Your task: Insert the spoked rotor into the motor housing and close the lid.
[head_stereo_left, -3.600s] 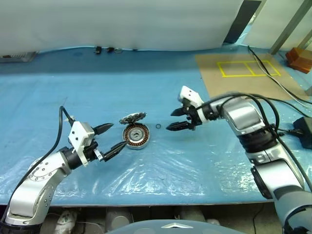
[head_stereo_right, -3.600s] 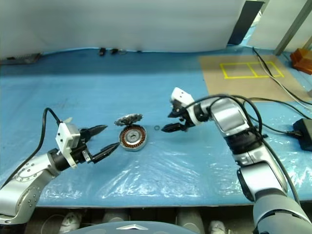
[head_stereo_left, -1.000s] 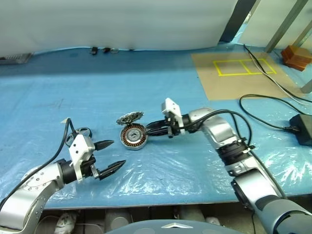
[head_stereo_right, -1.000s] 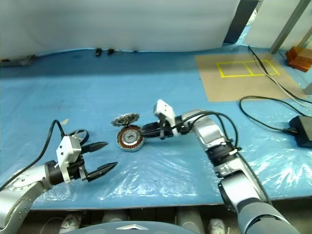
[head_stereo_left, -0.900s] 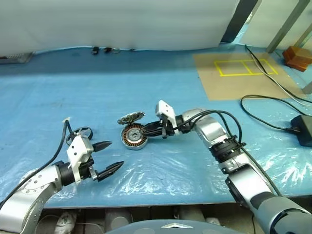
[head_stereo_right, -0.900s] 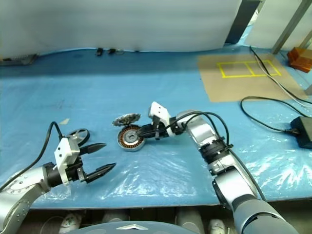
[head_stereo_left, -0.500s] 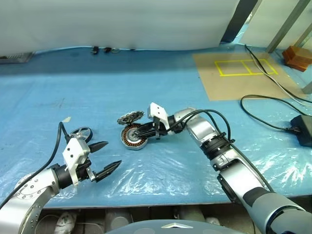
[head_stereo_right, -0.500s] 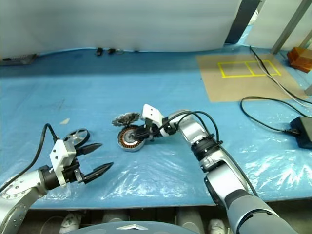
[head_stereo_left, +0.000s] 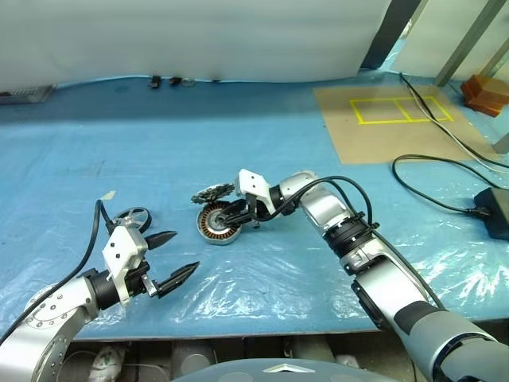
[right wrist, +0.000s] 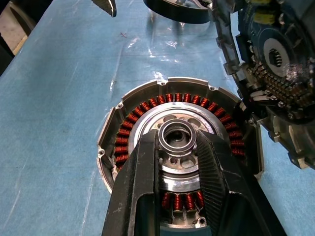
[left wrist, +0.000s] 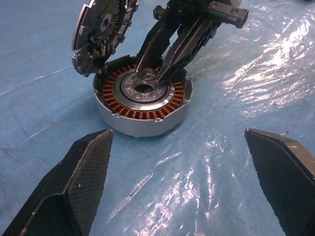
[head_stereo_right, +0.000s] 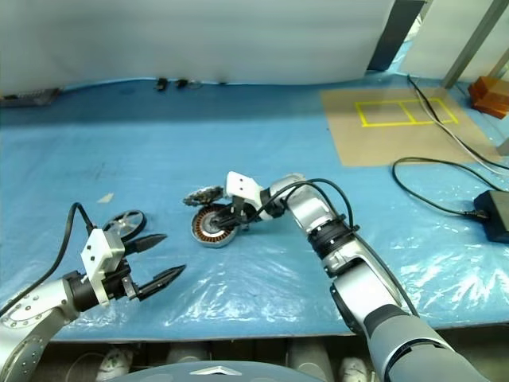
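- Right gripper (right wrist: 178,147): jaws narrow, clamped on the small hub ring (right wrist: 176,137) at the centre of the housing (head_stereo_left: 219,224), mid-desk.
- Lid (head_stereo_left: 210,193) stands open at the housing's far rim.
- Left gripper (head_stereo_left: 172,256): jaws wide and empty; rotor (head_stereo_left: 131,217) lies just behind it, near the left edge.
- Since a second ago, the right jaws have slid from the housing's rim onto its hub.

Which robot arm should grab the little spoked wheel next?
Probably the left. The left gripper is open and empty, close to the spoked rotor. The right gripper is busy, closed around a small ring over the motor housing, whose lid stands open.
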### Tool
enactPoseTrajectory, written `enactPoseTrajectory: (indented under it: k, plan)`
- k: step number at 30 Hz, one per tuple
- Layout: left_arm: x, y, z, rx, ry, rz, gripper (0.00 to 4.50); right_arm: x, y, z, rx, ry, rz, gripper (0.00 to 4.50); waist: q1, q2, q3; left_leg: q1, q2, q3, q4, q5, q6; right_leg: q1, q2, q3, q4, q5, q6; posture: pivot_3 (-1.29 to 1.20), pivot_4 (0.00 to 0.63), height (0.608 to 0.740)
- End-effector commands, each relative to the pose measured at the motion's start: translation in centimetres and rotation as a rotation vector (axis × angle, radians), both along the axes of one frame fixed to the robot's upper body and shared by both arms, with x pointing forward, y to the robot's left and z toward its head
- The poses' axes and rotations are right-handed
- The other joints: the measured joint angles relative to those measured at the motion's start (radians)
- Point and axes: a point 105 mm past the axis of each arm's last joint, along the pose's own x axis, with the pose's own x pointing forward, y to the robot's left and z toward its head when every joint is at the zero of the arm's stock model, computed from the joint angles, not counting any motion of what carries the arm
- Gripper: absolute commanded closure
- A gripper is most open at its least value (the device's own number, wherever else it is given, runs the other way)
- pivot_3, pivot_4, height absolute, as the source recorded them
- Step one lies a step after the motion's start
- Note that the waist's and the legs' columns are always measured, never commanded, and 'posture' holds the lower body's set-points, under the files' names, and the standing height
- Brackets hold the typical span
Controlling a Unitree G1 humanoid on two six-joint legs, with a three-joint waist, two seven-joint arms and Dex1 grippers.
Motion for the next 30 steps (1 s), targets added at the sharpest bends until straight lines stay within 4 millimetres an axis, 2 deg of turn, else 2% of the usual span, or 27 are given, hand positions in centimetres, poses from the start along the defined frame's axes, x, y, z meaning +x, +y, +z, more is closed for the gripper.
enactPoseTrajectory:
  k: [1,30]
  plan:
    - [-0.18,-0.56,0.68,-0.004,-0.036,-0.020,0.00,0.02,0.74,0.76,0.014,-0.042,0.022,3.77,0.000,0.000,0.000,0.000,0.000,0.000,0.000,0.000,0.000,0.000,0.000,0.000,0.000,0.000,0.000,0.00,0.150,0.740]
    - [-0.40,-0.71,0.33,-0.004,-0.018,-0.027,0.00,-0.07,1.13,-0.14,-0.006,-0.036,0.019,3.77,0.000,0.000,0.000,0.000,0.000,0.000,0.000,0.000,0.000,0.000,0.000,0.000,0.000,0.000,0.000,0.00,0.150,0.740]
